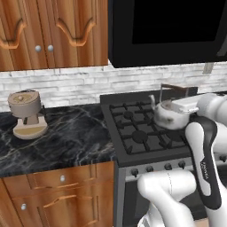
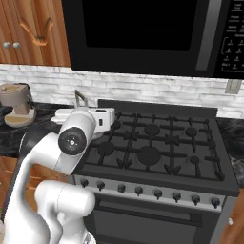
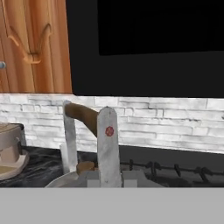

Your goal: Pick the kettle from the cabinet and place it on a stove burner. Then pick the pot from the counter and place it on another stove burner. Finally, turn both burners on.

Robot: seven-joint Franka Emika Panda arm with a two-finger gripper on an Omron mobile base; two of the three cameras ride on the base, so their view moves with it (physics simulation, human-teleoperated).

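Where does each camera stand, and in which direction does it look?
Left base view: behind the arm's left, looking forward and down at the stove, kettle and coffee machine; white arm at lower right.
Right base view: behind its right, same stove; arm at lower left.
Hand view: on the hand, facing the backsplash; gripper shut on the kettle handle.
All share the kettle.
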